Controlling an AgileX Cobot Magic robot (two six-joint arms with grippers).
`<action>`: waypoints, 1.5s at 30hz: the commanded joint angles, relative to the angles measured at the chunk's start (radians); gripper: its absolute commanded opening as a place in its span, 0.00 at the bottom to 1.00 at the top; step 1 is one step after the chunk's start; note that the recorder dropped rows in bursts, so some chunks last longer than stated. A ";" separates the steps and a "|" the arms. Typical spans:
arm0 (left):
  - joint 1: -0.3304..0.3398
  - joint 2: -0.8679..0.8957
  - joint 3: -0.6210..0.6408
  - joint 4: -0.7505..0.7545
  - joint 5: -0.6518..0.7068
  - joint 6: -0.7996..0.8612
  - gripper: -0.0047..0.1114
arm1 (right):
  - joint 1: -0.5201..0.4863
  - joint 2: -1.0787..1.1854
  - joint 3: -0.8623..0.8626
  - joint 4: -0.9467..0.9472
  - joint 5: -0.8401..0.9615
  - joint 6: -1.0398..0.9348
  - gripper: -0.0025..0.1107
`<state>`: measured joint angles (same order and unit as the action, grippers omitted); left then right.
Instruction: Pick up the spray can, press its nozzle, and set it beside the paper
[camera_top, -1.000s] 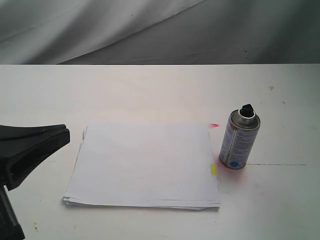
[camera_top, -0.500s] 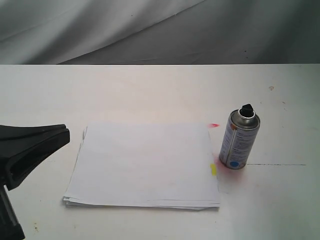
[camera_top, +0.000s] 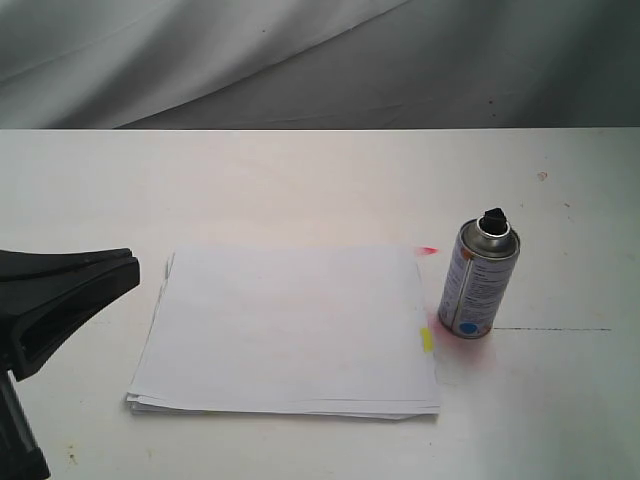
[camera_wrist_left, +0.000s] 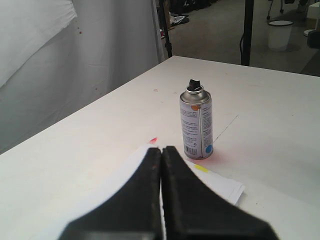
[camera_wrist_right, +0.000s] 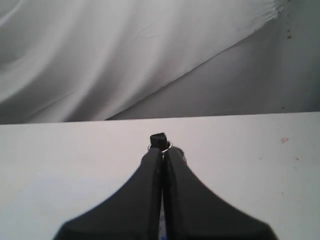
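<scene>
Robotics test room: my worktop (camera_top: 300, 180), a plain white slab, stands against a grey-white cloth backdrop (camera_top: 200, 60) hung in loose folds, the sort of screen put up in a lab or studio. Beyond the worktop's far edge, seen over my black left tool (camera_wrist_left: 161, 149), a bare grey floor (camera_wrist_left: 215, 27) carries black stand poles (camera_wrist_left: 245, 30) and a white bucket (camera_wrist_left: 280, 37). A pink stain (camera_wrist_left: 218, 156) and a thin dark line (camera_top: 555, 329) mark the white surface, which looks like a working bench, not household furniture.
</scene>
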<state>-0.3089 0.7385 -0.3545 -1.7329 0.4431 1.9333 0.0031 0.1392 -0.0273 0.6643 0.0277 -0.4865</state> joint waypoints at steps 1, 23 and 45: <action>-0.005 -0.003 0.005 -0.011 0.001 0.004 0.04 | -0.041 -0.087 0.003 0.002 -0.001 0.000 0.02; -0.005 -0.005 0.005 -0.011 0.005 0.006 0.04 | -0.042 -0.135 0.003 0.002 -0.001 0.000 0.02; 0.157 -0.478 0.082 -0.011 -0.182 -0.052 0.04 | -0.042 -0.135 0.003 0.002 -0.001 0.000 0.02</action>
<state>-0.1861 0.3650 -0.2962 -1.7345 0.3018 1.9030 -0.0307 0.0120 -0.0273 0.6643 0.0277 -0.4829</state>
